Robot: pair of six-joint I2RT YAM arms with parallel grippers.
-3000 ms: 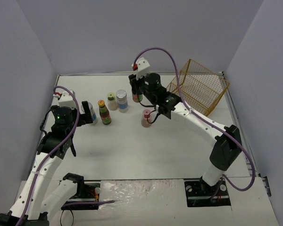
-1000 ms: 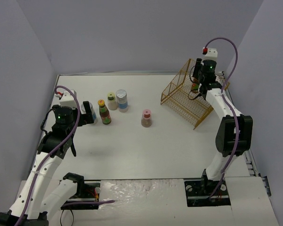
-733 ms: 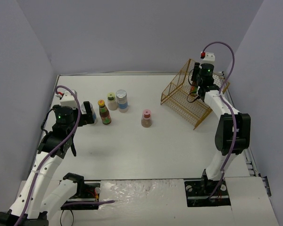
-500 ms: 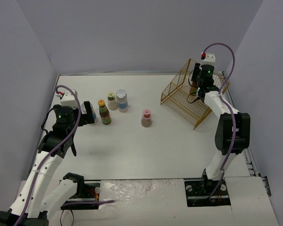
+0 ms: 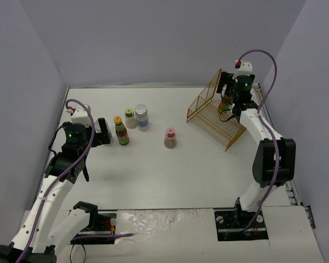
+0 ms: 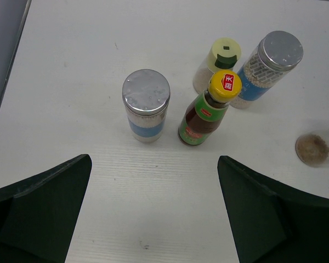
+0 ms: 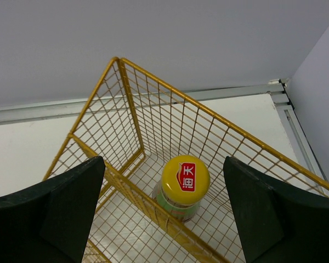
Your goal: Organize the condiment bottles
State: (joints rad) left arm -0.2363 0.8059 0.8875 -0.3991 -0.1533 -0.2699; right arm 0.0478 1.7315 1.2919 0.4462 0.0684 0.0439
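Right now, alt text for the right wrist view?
A yellow-capped sauce bottle stands inside the yellow wire basket, seen from above. The right gripper is open, its dark fingers wide on either side, clear of the bottle.

A red square with two white Chinese characters, seemingly 海天, is shown on the yellow cap (image 7: 185,176) of the sauce bottle (image 7: 165,201) inside the wire basket (image 7: 126,186). The same mark is carried on the cap of the second sauce bottle (image 6: 204,115) on the worktop (image 6: 153,208). The print on its green label (image 6: 196,131) and on the blue bands of the silver-lidded jars (image 6: 146,123) (image 6: 252,87) cannot be read.
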